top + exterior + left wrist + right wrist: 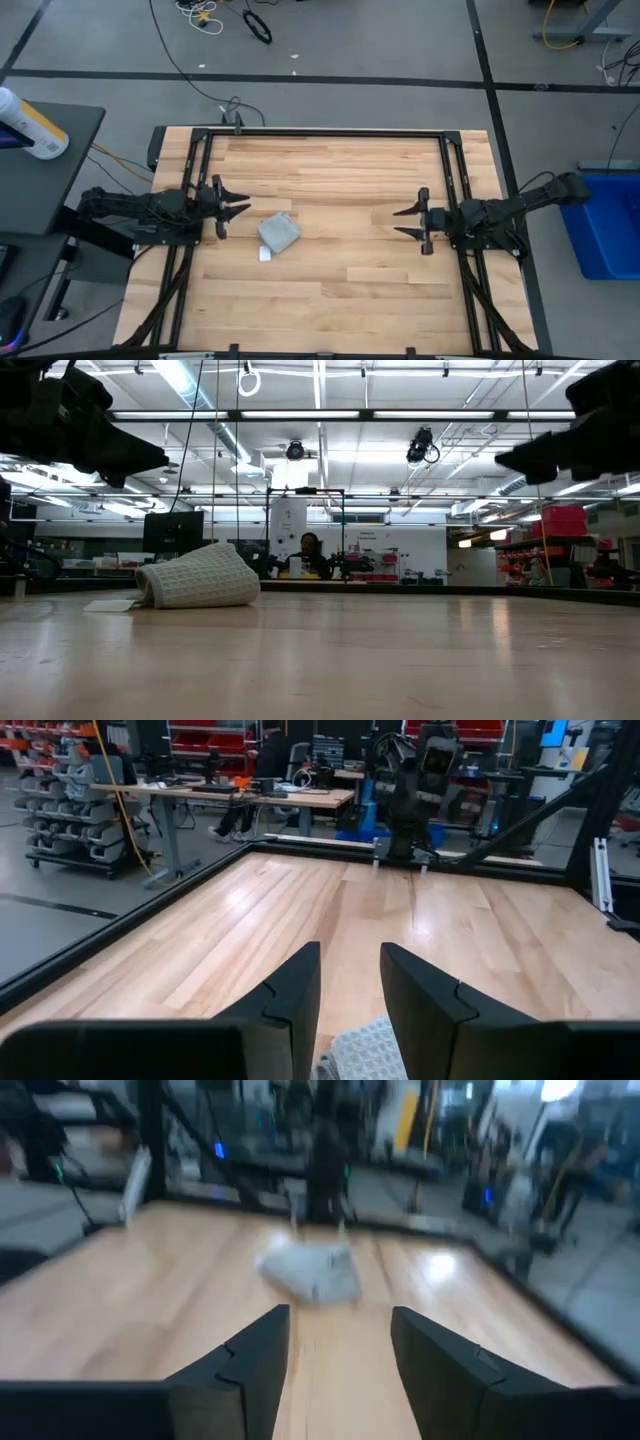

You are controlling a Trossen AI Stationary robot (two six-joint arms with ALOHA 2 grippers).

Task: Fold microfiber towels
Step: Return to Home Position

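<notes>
High view shows the left claw (236, 208) parted and empty just beside the folded towel (279, 232), which lies on the surface (340, 290) left of centre; the right claw (400, 222), likewise parted and empty, hangs well apart. Homing well probably means drawing both arms back high, the left clear of the fold.

The microfiber towel (279, 231) lies on the tabletop (340, 290), left of centre, near the left tool (240, 201). The right tool (397, 222) faces it, well apart.
</notes>
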